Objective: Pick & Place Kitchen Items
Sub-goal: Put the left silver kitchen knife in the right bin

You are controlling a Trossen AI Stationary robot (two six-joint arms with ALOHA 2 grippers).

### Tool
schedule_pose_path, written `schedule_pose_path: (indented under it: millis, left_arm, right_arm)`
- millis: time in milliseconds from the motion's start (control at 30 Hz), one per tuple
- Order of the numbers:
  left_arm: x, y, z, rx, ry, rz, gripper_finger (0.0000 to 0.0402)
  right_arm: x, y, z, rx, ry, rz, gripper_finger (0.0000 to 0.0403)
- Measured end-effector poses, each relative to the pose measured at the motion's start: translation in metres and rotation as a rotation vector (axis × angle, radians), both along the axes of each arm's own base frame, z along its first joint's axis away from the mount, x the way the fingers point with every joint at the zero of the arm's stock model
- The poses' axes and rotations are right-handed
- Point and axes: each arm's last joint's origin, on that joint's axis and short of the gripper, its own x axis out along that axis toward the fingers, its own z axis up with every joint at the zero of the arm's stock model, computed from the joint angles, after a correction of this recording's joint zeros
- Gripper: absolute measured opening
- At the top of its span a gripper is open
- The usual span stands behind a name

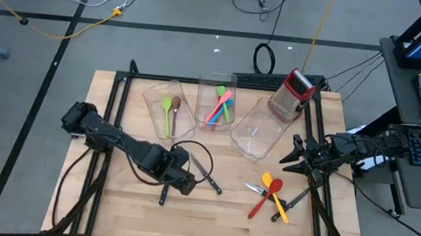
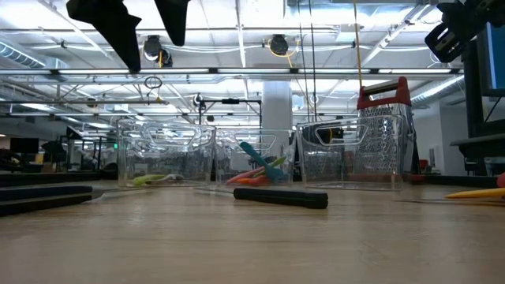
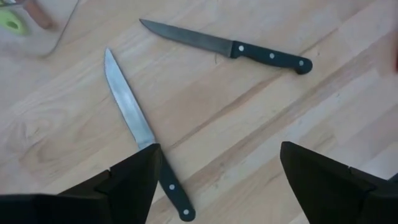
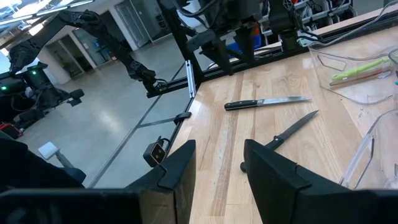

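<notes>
Over the two knives near mid-table, poised for a pick.
Left gripper (image 3: 214,180) hovering with jaws spread wide, straddling the handle end of the nearer knife (image 3: 130,109); second knife (image 3: 230,46) just beyond, apart. Next: descend, centre on the handle, close. Right gripper (image 4: 217,165) waiting at the table's right side, jaws part-open, apparently empty. Bins (image 1: 167,103) already holding spoons.
</notes>
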Motion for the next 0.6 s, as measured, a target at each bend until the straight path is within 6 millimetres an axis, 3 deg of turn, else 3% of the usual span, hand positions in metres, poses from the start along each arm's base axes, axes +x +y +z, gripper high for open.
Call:
schedule_pose_path:
  millis: [333,600]
  left_arm:
    - [-0.0021,-0.0095,0.0004,0.057,-0.016,-0.150,0.0326]
    - [-0.0066,-0.0046,-0.0013,0.036,0.025,0.032,0.0330]
  right_arm:
    - [0.0000,0.0000,0.0000,0.000,0.000,0.000,0.0128]
    - [0.0001,0.0000,0.0000,0.000,0.000,0.000,0.0128]
